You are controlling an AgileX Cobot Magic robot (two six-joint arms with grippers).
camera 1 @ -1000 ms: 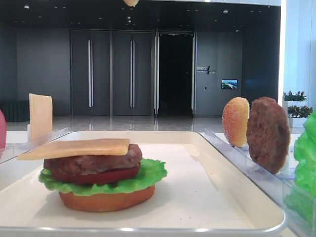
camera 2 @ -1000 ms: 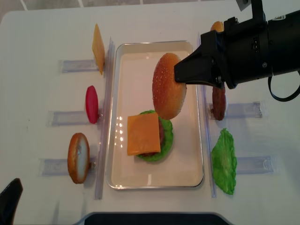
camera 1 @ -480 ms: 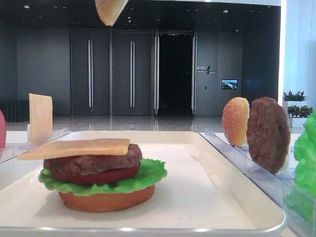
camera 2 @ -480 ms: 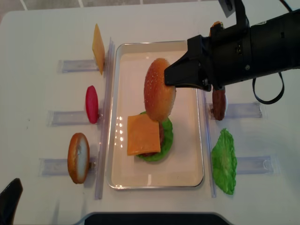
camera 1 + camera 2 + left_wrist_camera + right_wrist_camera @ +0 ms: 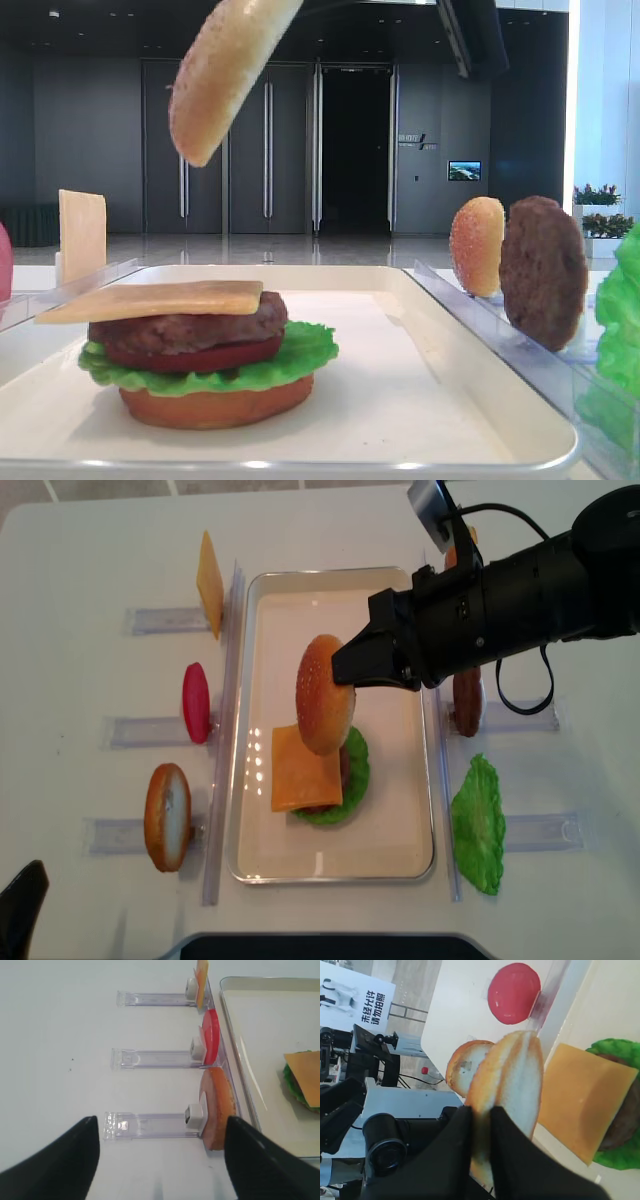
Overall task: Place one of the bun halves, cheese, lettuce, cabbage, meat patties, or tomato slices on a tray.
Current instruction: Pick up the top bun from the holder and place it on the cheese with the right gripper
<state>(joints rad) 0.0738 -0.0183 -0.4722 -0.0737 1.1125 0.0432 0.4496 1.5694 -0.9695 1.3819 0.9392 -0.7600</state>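
Above the tray, the right gripper pinches the bun top by its edge, tilted over the cheese. It should level the bun, centre it on the stack, then lower gently before releasing.

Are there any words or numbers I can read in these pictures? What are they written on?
White banner in the background of the right wrist view: two rows of dark Chinese characters, tilted, the second reading 请勿拍照 (no photography).
Small light sign on the dark wall beside the doorway: too small to read.
Domed golden sesame bun top and cream-white rectangular tray: no writing.
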